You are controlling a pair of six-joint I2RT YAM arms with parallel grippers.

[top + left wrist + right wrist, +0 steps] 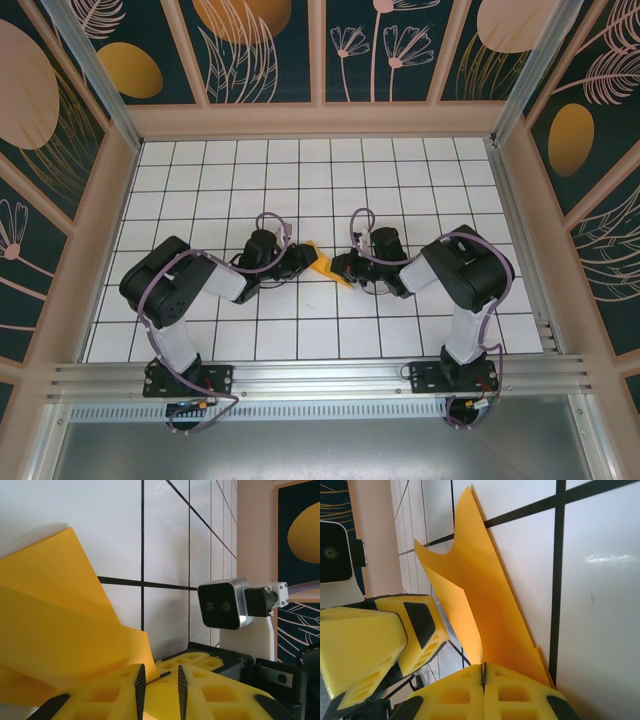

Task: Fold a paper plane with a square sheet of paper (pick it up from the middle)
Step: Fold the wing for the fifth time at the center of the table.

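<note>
The square sheet of paper (pixel 326 263) is a creased, pointed orange-yellow shape held up off the table centre between both arms. My right gripper (pixel 345 270) is shut on one of its folded layers; in the right wrist view the paper (pixel 480 595) rises from the closed pads of the gripper (pixel 483 675). My left gripper (pixel 308 256) comes in from the left. In its wrist view the gripper (pixel 159 687) stands narrowly open. The paper (pixel 60 630) curves down to the tip of its left pad, with nothing plainly between the pads.
The white gridded table (pixel 400 180) lies inside a frame with dark patterned walls. The right arm's fingers (pixel 200 661) and wrist camera (pixel 222 604) are close in front of my left gripper. The left arm's fingers (pixel 422 622) crowd the right wrist view.
</note>
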